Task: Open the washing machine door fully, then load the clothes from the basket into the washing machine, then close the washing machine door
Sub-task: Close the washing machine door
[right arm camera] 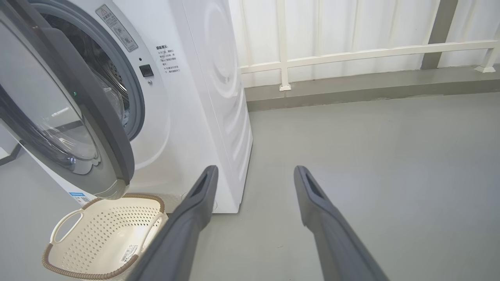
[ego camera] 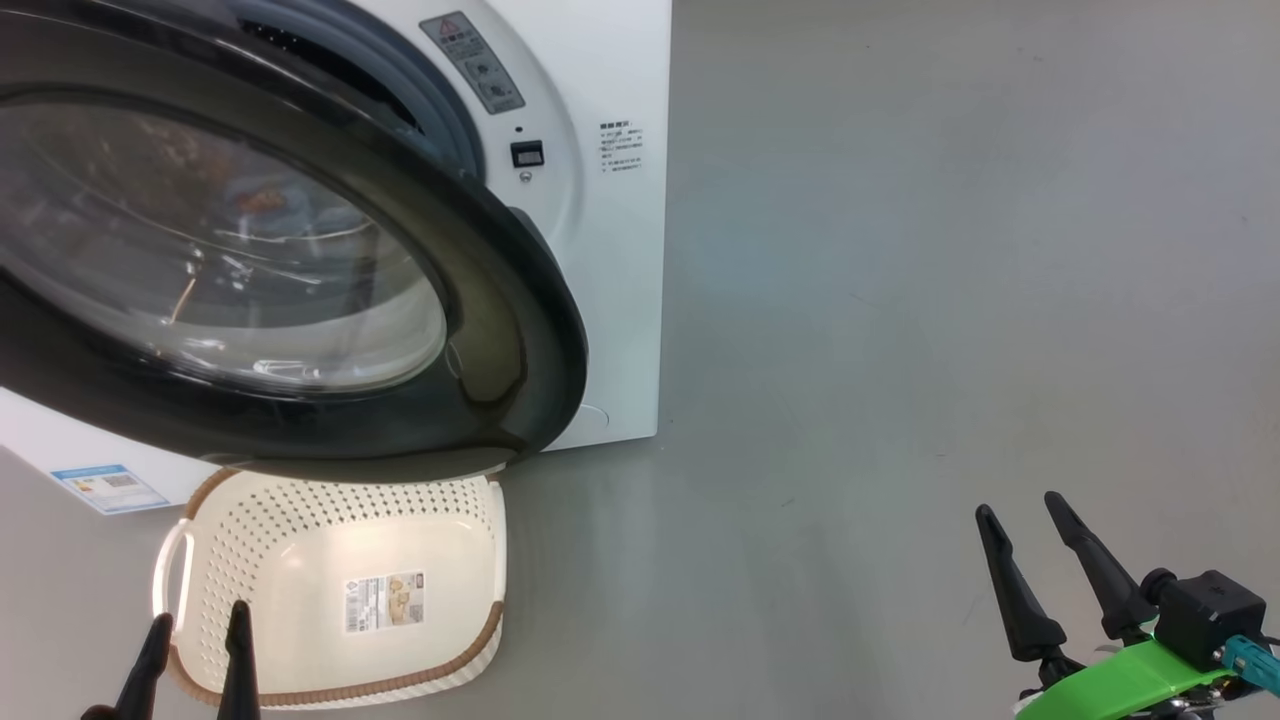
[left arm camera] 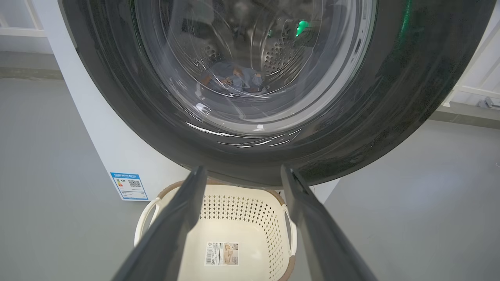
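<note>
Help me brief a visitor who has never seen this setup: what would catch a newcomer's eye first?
The glossy black washing machine door hangs ajar across the head view's upper left, the clothes visible through its glass in the drum. Under its lower edge the basket sits on the floor, holding just a paper label.

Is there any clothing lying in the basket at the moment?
No, the basket holds nothing but its paper label on a bare cream floor.
</note>
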Controlling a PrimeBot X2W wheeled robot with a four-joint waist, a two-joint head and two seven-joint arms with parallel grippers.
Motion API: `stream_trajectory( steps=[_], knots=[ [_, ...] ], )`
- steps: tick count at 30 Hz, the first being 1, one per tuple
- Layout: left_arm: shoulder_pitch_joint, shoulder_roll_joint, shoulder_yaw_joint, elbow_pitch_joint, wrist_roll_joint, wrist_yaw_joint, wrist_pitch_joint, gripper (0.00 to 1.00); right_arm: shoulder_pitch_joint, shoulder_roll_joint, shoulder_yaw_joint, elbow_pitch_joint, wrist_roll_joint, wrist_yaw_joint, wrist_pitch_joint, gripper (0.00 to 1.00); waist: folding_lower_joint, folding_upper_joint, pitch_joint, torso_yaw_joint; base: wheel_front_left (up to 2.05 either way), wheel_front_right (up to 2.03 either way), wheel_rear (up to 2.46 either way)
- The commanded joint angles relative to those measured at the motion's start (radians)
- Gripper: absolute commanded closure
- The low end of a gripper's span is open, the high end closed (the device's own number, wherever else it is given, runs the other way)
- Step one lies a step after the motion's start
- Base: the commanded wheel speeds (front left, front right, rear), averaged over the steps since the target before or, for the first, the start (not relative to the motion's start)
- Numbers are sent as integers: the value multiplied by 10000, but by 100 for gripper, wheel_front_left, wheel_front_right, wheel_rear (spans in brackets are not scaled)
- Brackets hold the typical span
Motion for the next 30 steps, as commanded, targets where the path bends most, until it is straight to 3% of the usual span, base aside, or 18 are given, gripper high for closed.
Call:
stream_trajectory(
  steps=[1,2,3,4,5,7,30],
  knots=[
    [-178,110,382,-271,106,-29,-124,0,-112,-115,170,-265,-16,14,-48,0,0,0,3,17,0,0,0],
    [-181,105,375,-286,115,-29,-124,0,-143,-96,196,-291,34,14,-48,0,0,0,4,39,0,0,0],
    [-182,91,364,-302,124,-29,-124,0,-177,-72,228,-321,95,14,-48,16,0,0,3,64,0,0,0],
    [-182,77,346,-317,139,-29,-124,0,-222,-69,285,-344,147,14,-48,52,0,0,1,91,0,0,0],
    [-182,59,324,-330,160,-29,-124,0,-287,-71,341,-362,197,14,-48,75,0,0,-2,123,0,0,0],
    [-176,13,288,-348,203,-29,-124,0,-470,-75,455,-413,271,14,-48,100,0,0,-14,195,0,0,0],
    [-524,-434,-158,-524,315,-29,-124,0,-3790,269,3370,210,674,14,-48,100,0,0,427,2230,0,0,0]
  ],
)
